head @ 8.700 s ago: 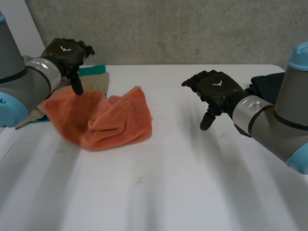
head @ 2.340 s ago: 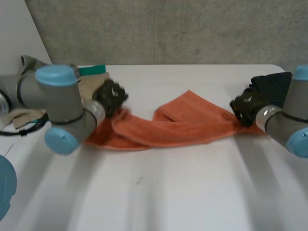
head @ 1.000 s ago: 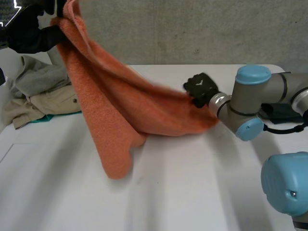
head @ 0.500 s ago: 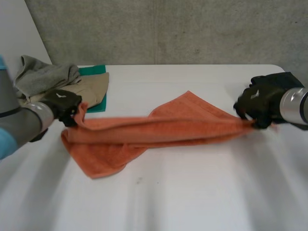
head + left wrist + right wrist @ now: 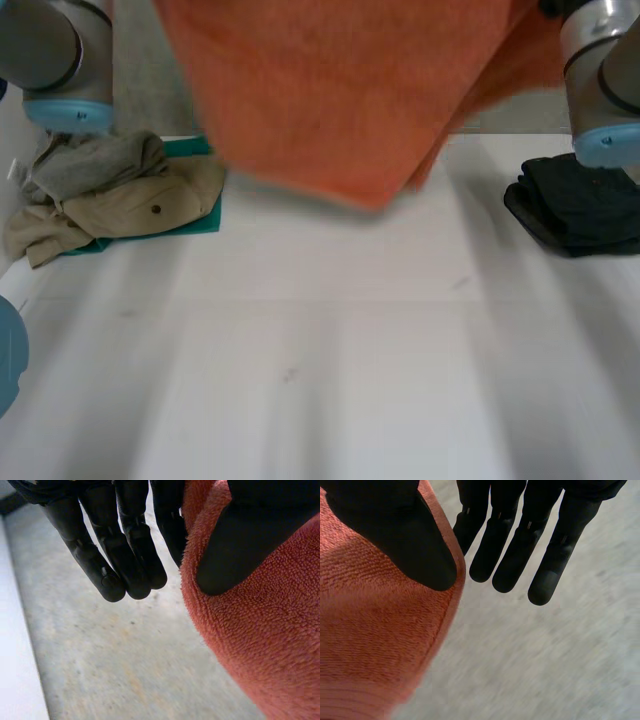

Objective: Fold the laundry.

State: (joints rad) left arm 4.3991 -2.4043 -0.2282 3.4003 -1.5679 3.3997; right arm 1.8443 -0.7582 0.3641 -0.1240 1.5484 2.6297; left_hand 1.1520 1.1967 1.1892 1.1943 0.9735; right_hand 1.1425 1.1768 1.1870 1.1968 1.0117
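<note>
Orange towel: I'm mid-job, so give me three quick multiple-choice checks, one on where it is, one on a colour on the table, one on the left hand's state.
1. Where is the orange towel relative to the table?
A. Spread flat on it
B. Held up in the air above it
C. Bunched at its near edge

2. What colour is the garment lying by the right arm?
A. Black
B. White
C. Yellow

3. What is the left hand doing?
A. Open, touching nothing
B. Pinching the towel between thumb and fingers
C. Curled in an empty fist

Answers:
1 B: the head view shows the towel hanging with its low edge off the table.
2 A: the garment is plainly black against the white table.
3 B: the left wrist view shows the thumb pressed onto the towel's edge.
</note>
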